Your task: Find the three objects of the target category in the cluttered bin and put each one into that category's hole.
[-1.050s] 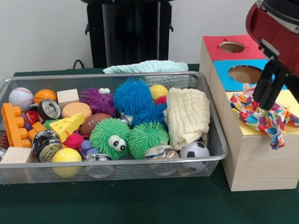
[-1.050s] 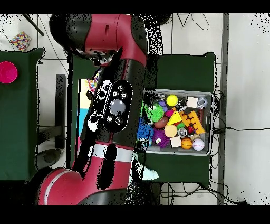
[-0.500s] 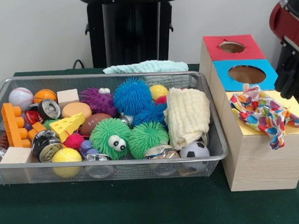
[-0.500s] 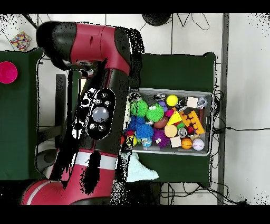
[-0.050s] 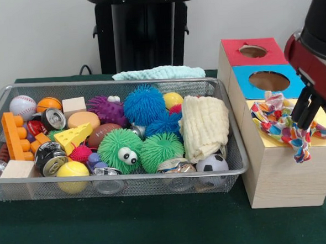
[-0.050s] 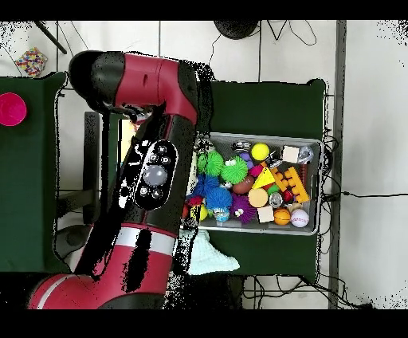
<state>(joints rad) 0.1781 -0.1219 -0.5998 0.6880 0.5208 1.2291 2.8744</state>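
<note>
A multicoloured cloth (image 5: pixel 285 126) lies crumpled on the yellow end of the wooden box (image 5: pixel 282 175), hiding that section's hole and hanging over the front edge. My gripper (image 5: pixel 303 119) comes down at the cloth's right side, closed, its tips at the fabric with nothing held. The blue hole (image 5: pixel 268 80) and the red hole (image 5: pixel 253 51) are uncovered. A cream folded cloth (image 5: pixel 206 126) lies at the right end of the wire bin (image 5: pixel 122 180). A mint cloth (image 5: pixel 159 72) lies behind the bin. In the overhead view my arm (image 6: pixel 151 171) covers the box and the gripper.
The bin holds fuzzy balls, sports balls, cans, wooden blocks, an orange brick and a cheese wedge. In the overhead view the bin (image 6: pixel 319 187) is right of my arm, the mint cloth (image 6: pixel 211 257) lies below it, and a pink disc (image 6: pixel 11 108) sits far left.
The gripper pulled away from the multicoloured cloth to the right, then came back down at the cloth's right side. The cloth stayed on the yellow section.
</note>
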